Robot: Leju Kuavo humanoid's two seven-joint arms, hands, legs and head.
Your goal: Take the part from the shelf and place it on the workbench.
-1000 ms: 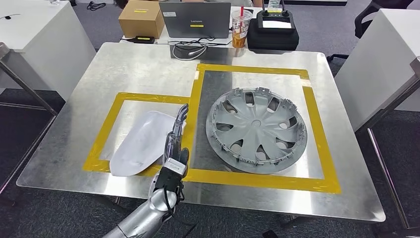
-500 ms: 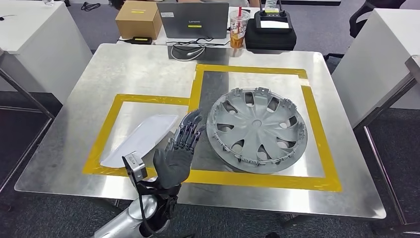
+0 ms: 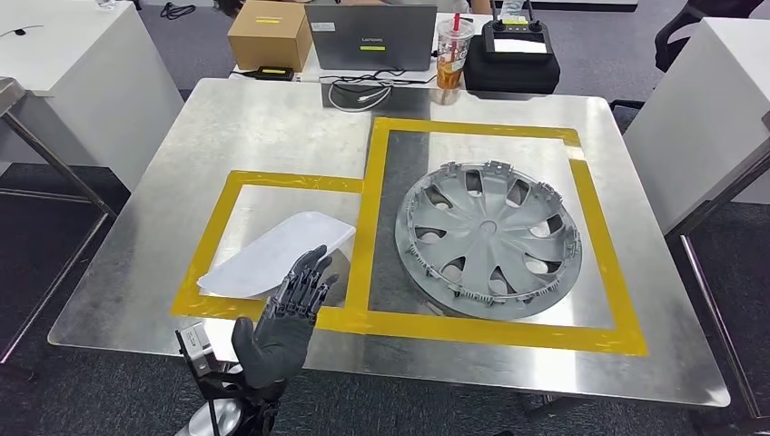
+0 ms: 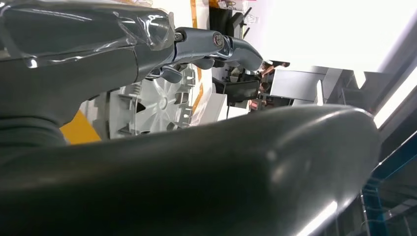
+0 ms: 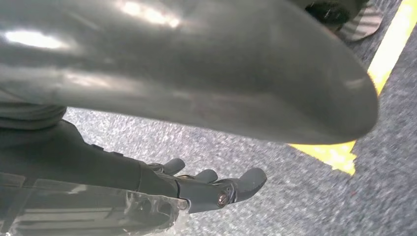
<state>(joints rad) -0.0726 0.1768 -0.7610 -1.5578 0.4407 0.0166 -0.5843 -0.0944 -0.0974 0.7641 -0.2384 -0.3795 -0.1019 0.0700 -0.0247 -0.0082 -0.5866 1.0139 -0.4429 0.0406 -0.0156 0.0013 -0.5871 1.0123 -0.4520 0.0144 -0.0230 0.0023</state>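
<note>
Part (image 3: 277,255), a flat white panel, lies on the workbench (image 3: 272,127) inside the smaller yellow-taped square (image 3: 204,250), toward the near left corner of the worktop. Just beside it on the near side hangs the left hand (image 3: 286,318), palm up over the near edge, fingers (image 3: 304,277) spread and holding nothing; their tips reach over the near end of the panel, though whether they touch it cannot be told. From that hand the panel lies straight ahead and a little to the left. Its long axis runs slantwise, from the near left tape corner up toward the tape strip that divides the two squares.

The left hand is plainly the nearer one. The right hand (image 5: 196,189) hangs low over grey carpet (image 5: 275,162) with a yellow floor line (image 5: 378,64), fingers loosely apart and empty. By the look of it the panel is still being adjusted, and the coming move is likely a slight turn of it, shifting its left end away from the near edge.

Right of the dividing tape, a silver wheel cover (image 3: 488,239) lies flat in the larger taped square (image 3: 599,227), apart from the panel. Behind the far edge stand a cardboard box (image 3: 264,34), a laptop (image 3: 370,36), a drink cup (image 3: 450,53) and a black case (image 3: 512,59). White tables flank the brushed-metal bench.
</note>
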